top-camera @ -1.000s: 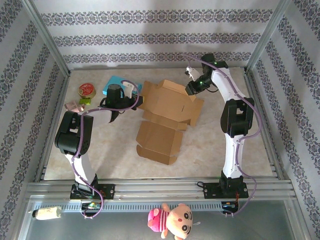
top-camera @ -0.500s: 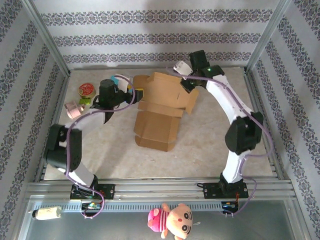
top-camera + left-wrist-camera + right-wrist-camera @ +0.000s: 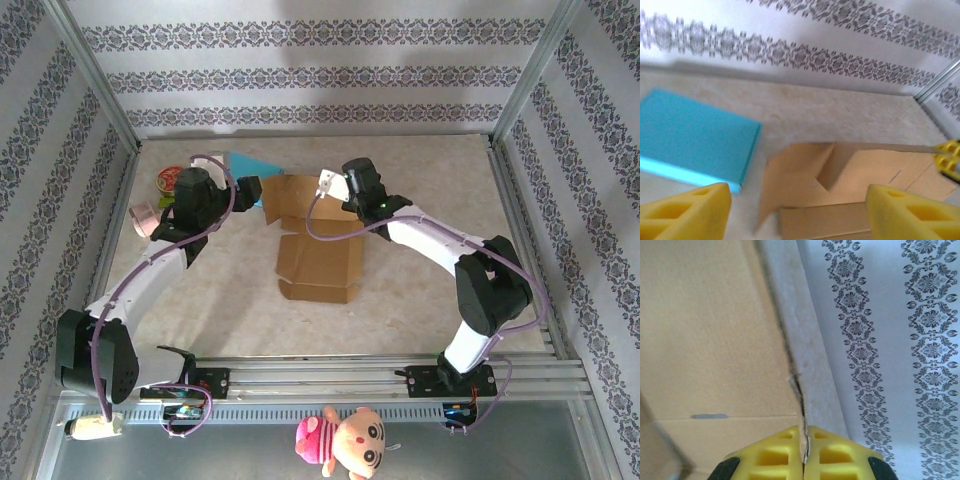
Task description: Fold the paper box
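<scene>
Top external: paper box (image 3: 318,245) lies part-flattened mid tabletop (image 3: 400,315), far flaps raised. Right tool (image 3: 804,452) pinches thin far flap edge. Left tool (image 3: 795,200) spread, empty, just left of box. Cardboard likely light, stiff, bending only at creases; best gripped at flap edges.

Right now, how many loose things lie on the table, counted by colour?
Brown: 1, the cardboard box
Turquoise: 1, the flat box
Red: 1, the round tin
Pink: 1, a small object
Green: 1, a small object
Total: 5 visible
</scene>
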Motion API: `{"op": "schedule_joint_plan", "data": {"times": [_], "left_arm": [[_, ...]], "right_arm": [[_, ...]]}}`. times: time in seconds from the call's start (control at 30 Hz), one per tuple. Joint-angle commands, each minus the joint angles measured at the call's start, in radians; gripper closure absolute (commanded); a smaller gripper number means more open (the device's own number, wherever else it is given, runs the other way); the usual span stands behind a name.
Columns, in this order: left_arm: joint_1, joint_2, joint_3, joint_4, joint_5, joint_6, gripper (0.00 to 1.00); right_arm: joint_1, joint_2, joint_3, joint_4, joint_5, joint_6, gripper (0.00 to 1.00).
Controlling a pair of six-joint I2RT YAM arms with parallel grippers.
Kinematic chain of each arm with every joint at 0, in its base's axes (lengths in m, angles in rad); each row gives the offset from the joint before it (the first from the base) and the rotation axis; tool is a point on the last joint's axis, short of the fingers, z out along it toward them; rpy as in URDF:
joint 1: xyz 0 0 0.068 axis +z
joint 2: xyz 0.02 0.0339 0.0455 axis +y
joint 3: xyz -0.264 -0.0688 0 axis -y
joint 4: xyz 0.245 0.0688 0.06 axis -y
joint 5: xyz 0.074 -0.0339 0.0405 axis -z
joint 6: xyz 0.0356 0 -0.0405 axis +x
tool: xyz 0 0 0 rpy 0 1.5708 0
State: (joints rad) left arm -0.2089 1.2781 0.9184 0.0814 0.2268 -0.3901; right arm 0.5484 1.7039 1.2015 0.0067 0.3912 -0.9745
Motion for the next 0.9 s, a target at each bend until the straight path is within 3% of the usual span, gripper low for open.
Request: {"op": "schedule_joint_plan", "data": {"times": [0.0,0.13,0.27,0.37,0.47,0.67,0.87], "left_arm": [[-0.019,-0.018,0.006,-0.099,0.045,-0.215,0.36],[-0.061,0.030,0.059,-0.121,0.101,-0.301,0.40],[-0.077,0.095,0.128,-0.156,0.076,-0.287,0.43],[-0.077,0.166,0.204,-0.196,0.119,-0.263,0.43],[-0.080,0.240,0.272,-0.224,0.168,-0.256,0.38],[-0.084,0.330,0.332,-0.279,0.187,-0.233,0.38],[-0.087,0.372,0.335,-0.268,0.260,-0.253,0.45]], "right_arm": [[0.016,-0.033,-0.055,0.221,0.068,-0.061,0.96],[0.029,-0.049,-0.119,0.220,0.043,-0.048,0.94],[0.058,-0.062,-0.197,0.267,0.058,-0.066,0.94],[0.079,-0.067,-0.237,0.319,0.082,-0.096,0.94],[0.089,-0.072,-0.240,0.335,0.088,-0.119,0.94],[0.099,-0.085,-0.233,0.361,0.091,-0.141,0.93],[0.117,-0.092,-0.230,0.389,0.096,-0.164,0.92]]}}
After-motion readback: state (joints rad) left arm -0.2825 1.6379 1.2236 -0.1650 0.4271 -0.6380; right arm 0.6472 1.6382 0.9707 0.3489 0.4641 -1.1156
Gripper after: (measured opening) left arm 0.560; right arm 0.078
